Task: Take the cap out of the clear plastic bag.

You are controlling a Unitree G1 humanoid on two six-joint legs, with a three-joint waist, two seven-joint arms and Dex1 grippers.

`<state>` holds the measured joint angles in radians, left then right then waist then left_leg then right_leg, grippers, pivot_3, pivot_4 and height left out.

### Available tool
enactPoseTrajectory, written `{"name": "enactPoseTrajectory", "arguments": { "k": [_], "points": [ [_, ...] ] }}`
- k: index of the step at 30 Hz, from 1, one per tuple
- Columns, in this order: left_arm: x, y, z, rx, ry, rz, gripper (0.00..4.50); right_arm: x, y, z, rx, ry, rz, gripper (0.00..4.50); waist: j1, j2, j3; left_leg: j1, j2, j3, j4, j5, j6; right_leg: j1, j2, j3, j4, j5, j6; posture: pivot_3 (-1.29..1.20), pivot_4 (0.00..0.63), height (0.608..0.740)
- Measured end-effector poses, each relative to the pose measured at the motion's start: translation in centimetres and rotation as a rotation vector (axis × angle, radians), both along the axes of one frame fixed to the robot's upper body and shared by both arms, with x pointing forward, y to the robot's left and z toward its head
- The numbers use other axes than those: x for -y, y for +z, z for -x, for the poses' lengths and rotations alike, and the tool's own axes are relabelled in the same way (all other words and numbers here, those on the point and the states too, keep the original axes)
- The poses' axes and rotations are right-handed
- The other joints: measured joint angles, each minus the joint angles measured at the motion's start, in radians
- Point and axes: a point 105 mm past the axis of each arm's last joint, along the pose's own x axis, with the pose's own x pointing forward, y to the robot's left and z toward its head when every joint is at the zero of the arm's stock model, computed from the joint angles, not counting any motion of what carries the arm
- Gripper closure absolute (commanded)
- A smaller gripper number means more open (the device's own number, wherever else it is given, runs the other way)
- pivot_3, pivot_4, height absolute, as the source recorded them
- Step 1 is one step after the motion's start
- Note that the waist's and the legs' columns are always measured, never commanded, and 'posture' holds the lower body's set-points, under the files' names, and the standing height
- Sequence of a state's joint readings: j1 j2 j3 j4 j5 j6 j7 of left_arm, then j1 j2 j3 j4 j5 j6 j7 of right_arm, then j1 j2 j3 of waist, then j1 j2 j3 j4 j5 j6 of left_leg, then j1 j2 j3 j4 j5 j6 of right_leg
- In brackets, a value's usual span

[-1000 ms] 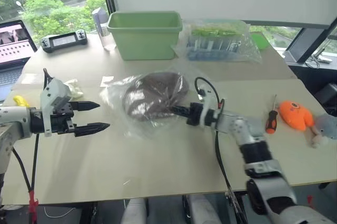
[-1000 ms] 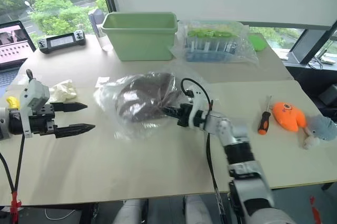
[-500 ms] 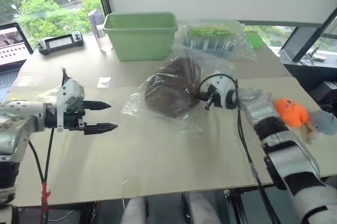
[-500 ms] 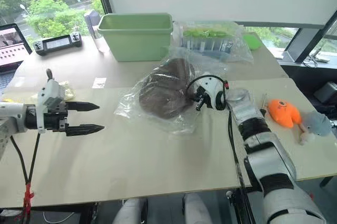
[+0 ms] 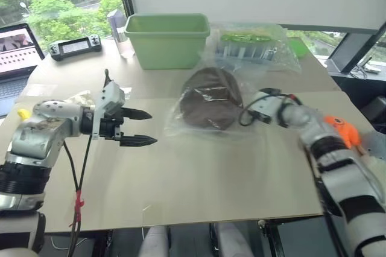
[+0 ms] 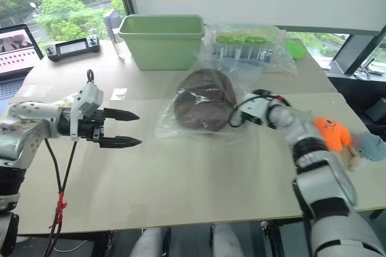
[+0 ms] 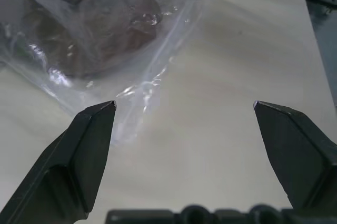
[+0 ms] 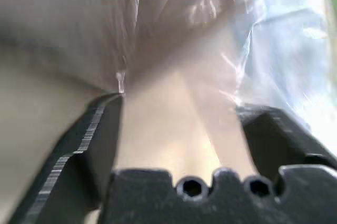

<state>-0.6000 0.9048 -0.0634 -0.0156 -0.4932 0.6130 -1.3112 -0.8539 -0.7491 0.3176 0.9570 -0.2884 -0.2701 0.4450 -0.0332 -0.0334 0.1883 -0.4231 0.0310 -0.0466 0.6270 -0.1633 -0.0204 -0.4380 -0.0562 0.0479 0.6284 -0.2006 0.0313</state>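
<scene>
The dark brown soft domed fabric cap [image 5: 209,99] is seen inside the large clear wrinkled plastic film bag [image 5: 208,125], which lies on the pale wooden bench [image 5: 211,178] in front of the light green rectangular plastic bin [image 5: 166,38]. The cap is fully wrapped by the film and rests toward the far part of the bag, while loose film is spread flat on the bench toward the near side.

The left hand [image 5: 142,127] is held above the bench to the left of the bag, pointed toward it, with its two black fingers spread wide and nothing between them. In the left wrist view, the edge of the bag film and the cap [image 7: 87,29] are seen ahead of the left hand [image 7: 184,109], apart from the fingertips.

The right hand [image 6: 239,112] is placed at the right edge of the bag, just beside the cap. In the right wrist view its two fingers [image 8: 95,145] are seen parted, with blurred film in front of them; whether film is touched cannot be told.

Behind the bag, a second clear bag holding green and blue things [image 5: 252,44] lies beside the bin. An orange plush toy [image 6: 330,133] lies at the right edge, and a grey handheld controller [image 5: 73,46] lies at the far left.
</scene>
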Motion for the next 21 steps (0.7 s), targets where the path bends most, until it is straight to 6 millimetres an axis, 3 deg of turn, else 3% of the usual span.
{"name": "enactPoseTrajectory", "arguments": {
  "k": [2, 4, 7, 9, 12, 14, 17, 21],
  "points": [
    [0.5, 0.0, -0.2, -0.008, -0.016, 0.002, 0.00, 3.1, -0.3, 2.4, -0.040, -0.094, -0.081, 0.17, 0.003, 0.000, 0.000, 0.000, 0.001, 0.000, 0.000, 0.000, 0.000, 0.000, 0.000, 0.000, 0.000, -0.001, -0.001, 0.00, 0.150, 0.737],
    [1.2, 0.1, -0.6, -0.008, -0.040, 0.006, 0.00, 3.5, -0.3, 4.9, -0.089, -0.130, -0.210, 0.17, -0.002, 0.001, 0.000, 0.000, 0.000, 0.000, 0.000, 0.000, 0.000, -0.001, 0.001, 0.001, 0.002, -0.001, -0.001, 0.00, 0.150, 0.737],
    [3.1, 0.6, -1.1, -0.003, -0.100, 0.030, 0.00, -0.2, 0.1, 8.8, -0.220, -0.054, -0.458, 0.17, -0.017, 0.001, 0.001, 0.002, 0.002, 0.000, 0.001, 0.000, 0.001, 0.000, 0.003, 0.003, 0.006, -0.001, -0.001, 0.00, 0.150, 0.737],
    [4.7, 0.9, -1.2, 0.006, -0.149, 0.049, 0.00, -4.2, 2.0, 11.2, -0.293, 0.065, -0.604, 0.17, -0.027, 0.002, 0.001, 0.005, 0.001, 0.001, 0.005, 0.000, 0.000, 0.000, 0.003, 0.004, 0.012, -0.001, -0.002, 0.00, 0.150, 0.737],
    [6.3, 1.0, -1.4, 0.017, -0.194, 0.058, 0.00, -8.4, 4.1, 14.6, -0.385, 0.213, -0.712, 0.17, -0.027, 0.001, 0.001, 0.011, 0.002, 0.001, 0.005, 0.000, 0.000, 0.006, 0.003, 0.004, 0.012, -0.006, -0.009, 0.00, 0.150, 0.737],
    [7.3, 0.6, -1.7, 0.028, -0.219, 0.047, 0.00, -10.7, 4.2, 16.8, -0.469, 0.278, -0.739, 0.17, -0.020, 0.001, 0.001, 0.016, 0.002, 0.001, 0.005, -0.001, 0.000, 0.012, 0.002, 0.004, 0.008, -0.006, -0.009, 0.00, 0.150, 0.737],
    [8.1, -0.3, -2.2, 0.052, -0.233, 0.009, 0.00, -12.6, 4.1, 17.8, -0.505, 0.300, -0.790, 0.17, -0.015, 0.001, 0.001, 0.015, 0.002, 0.001, 0.004, -0.001, 0.000, 0.014, 0.002, 0.004, 0.001, -0.005, -0.008, 0.00, 0.150, 0.737],
    [9.0, -1.8, -2.9, 0.079, -0.232, -0.033, 0.00, -13.0, 3.9, 17.1, -0.454, 0.229, -0.838, 0.17, -0.004, 0.001, 0.001, 0.007, -0.001, 0.001, 0.004, 0.000, 0.000, 0.010, 0.000, 0.004, -0.003, -0.003, -0.004, 0.00, 0.150, 0.737]
  ]
}}
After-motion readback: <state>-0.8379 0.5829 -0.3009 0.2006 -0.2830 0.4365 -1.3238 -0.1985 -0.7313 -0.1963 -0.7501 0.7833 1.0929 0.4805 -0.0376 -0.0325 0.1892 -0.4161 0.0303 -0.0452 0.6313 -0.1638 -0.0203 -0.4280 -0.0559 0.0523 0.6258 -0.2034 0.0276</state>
